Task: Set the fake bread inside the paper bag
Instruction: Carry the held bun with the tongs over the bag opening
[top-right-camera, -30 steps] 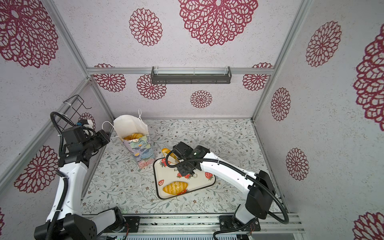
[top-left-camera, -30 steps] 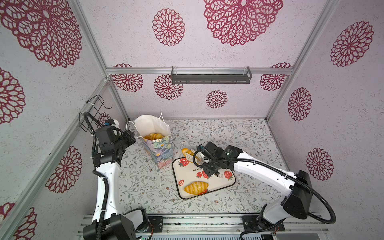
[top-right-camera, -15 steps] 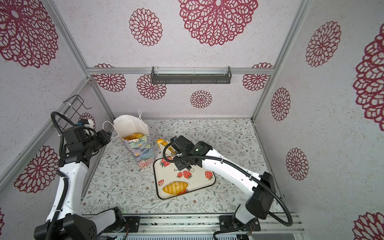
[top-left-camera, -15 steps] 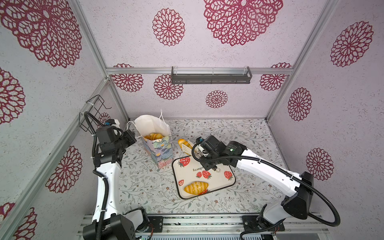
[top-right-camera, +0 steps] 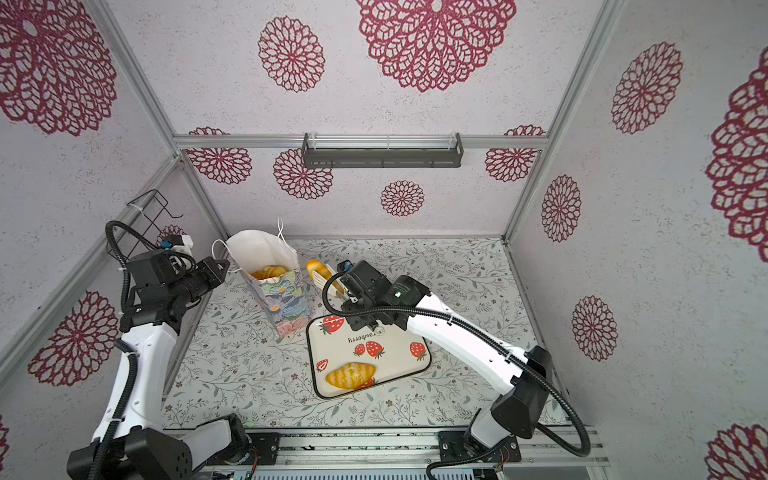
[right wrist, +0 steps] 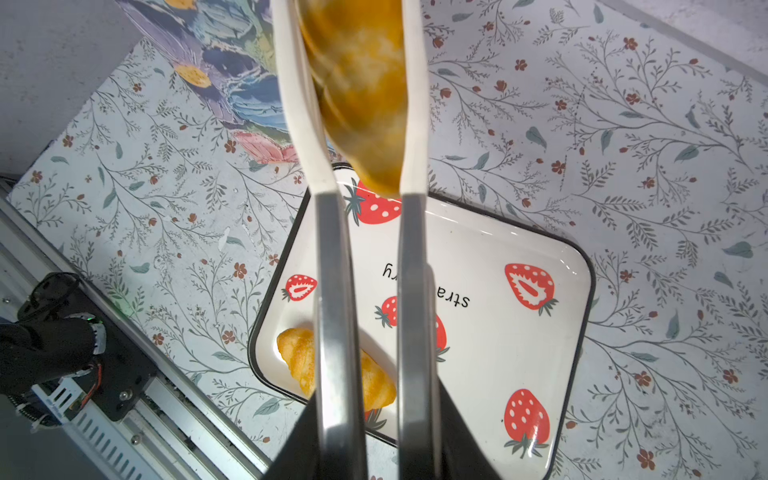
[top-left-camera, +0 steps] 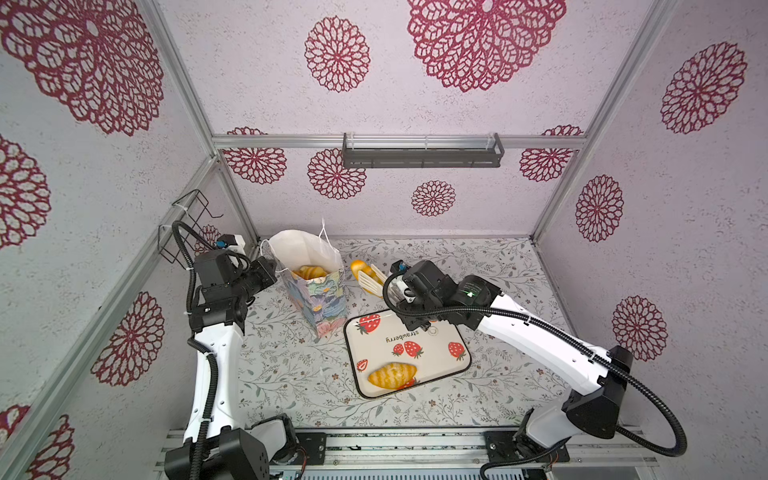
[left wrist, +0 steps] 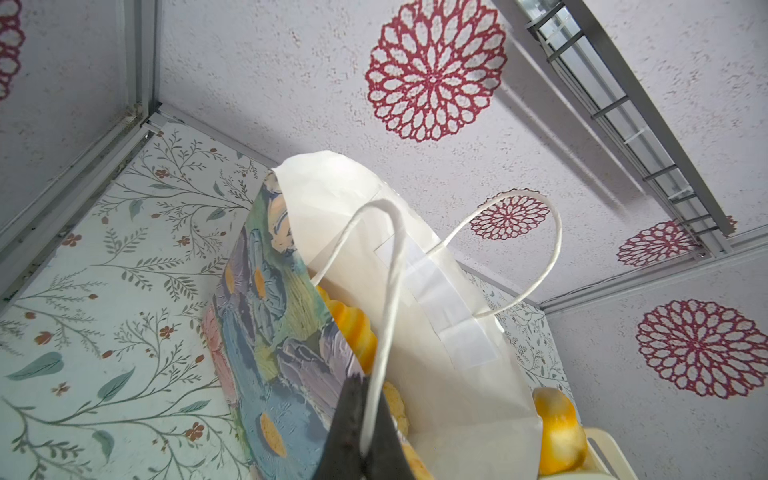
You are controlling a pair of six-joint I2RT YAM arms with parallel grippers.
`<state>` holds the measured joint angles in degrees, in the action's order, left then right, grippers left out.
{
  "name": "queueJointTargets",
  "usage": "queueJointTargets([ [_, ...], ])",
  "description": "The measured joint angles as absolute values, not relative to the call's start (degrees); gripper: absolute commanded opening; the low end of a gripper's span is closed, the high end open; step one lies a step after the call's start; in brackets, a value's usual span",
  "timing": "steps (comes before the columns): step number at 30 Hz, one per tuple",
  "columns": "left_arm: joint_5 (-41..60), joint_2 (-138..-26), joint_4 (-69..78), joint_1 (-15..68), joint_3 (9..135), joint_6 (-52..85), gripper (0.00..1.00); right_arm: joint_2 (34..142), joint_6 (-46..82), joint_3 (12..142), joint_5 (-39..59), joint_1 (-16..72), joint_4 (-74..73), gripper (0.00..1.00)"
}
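Quick update on the right claw (right wrist: pixel 376 444): clamped narrow around a pair of tongs (right wrist: pixel 332 291), with a piece of fake bread (right wrist: pixel 357 95) pinched between the white tips. Compared with a second ago, up off the strawberry tray (top-left-camera: pixel 432 347) and swung over toward the paper bag (top-left-camera: pixel 326 305). Now hanging in the air just beside the bag's wall, roughly level with the rim in both top views, not over the opening yet. Good news for the task, basically mid-carry: needs a bit more travel sideways, then a drop.

Over on the left claw (left wrist: pixel 365 440): pinched shut on one cord handle (left wrist: pixel 388 291), same as before. Seems to be keeping the mouth open, so decent help for the drop.

Already in the bag: a few golden pieces (top-left-camera: pixel 309 272). Left to do: one striped croissant (top-left-camera: pixel 392 374) lying at the near end of the tray, on the floral counter (top-left-camera: pixel 286 374).

In the way: mostly the bag's own rim, plus the other cord handle (left wrist: pixel 559 241) sticking up from the opposite wall. Could snag the tongs or tip the bag if brought in too low, so probably worth going in from above. Also around: wall shelf (top-left-camera: pixel 422 151) and wire rack (top-left-camera: pixel 189 224), both well clear.
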<state>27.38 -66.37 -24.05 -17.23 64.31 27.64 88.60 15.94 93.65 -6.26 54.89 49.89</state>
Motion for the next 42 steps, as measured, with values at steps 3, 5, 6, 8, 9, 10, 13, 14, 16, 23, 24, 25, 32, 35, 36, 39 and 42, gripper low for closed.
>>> queueJointTargets([
  [3,28.56,-66.37,-22.96,-17.23,64.12,27.92,0.00,88.60,15.57,95.68,-6.28,54.89,49.58,0.33],
  [5,29.30,-66.37,-22.48,-17.23,63.99,28.18,0.00,88.60,15.51,96.68,-6.28,54.89,49.04,0.33],
  [6,29.61,-66.37,-22.13,-17.23,63.96,28.34,0.00,88.60,15.51,96.99,-6.31,54.87,48.73,0.33],
  [8,30.33,-66.37,-21.50,-17.23,63.94,28.80,0.00,88.60,15.49,97.32,-6.31,54.78,48.14,0.33],
  [9,30.63,-66.37,-21.21,-17.23,63.92,28.99,0.00,88.60,15.49,97.43,-6.31,54.78,47.97,0.33],
  [10,30.94,-66.37,-20.86,-17.23,63.88,29.21,0.00,88.60,15.49,97.67,-6.28,54.78,47.90,0.33],
  [13,32.01,-66.41,-19.55,-17.23,63.66,30.15,0.00,88.64,15.44,98.76,-6.20,54.78,47.79,0.33],
  [14,32.47,-66.50,-18.92,-17.23,63.51,30.55,0.00,88.71,15.35,99.37,-6.15,54.78,47.72,0.33],
  [16,33.10,-66.67,-18.06,-17.26,63.20,31.16,0.00,88.79,15.05,100.33,-5.96,54.78,47.37,0.33],
  [23,34.57,-67.22,-16.36,-17.30,62.83,32.64,0.00,89.91,14.55,103.44,-5.19,54.78,46.15,0.33],
  [24,34.87,-67.22,-16.12,-17.30,62.81,32.80,0.00,90.28,14.52,104.03,-4.97,54.78,46.09,0.33],
  [25,35.20,-67.24,-15.79,-17.32,62.81,32.95,0.00,90.63,14.46,104.57,-4.60,54.78,46.02,0.33],
  [32,36.97,-67.48,-13.26,-17.85,61.52,34.81,0.00,93.71,13.50,108.60,-2.74,54.78,45.52,0.33],
  [35,37.56,-67.68,-12.58,-17.96,61.12,35.46,0.00,95.09,13.13,109.84,-1.83,54.78,44.77,0.33],
  [36,37.80,-67.70,-12.47,-18.02,61.10,35.62,0.00,95.53,13.08,110.17,-1.43,54.78,44.75,0.33],
  [39,38.26,-67.92,-11.79,-18.06,61.10,35.88,0.00,96.79,13.06,111.26,-0.82,54.78,44.75,0.33],
  [42,38.52,-67.94,-11.35,-18.11,61.08,36.18,0.00,98.32,13.04,112.79,-0.05,54.78,44.64,0.33],
])
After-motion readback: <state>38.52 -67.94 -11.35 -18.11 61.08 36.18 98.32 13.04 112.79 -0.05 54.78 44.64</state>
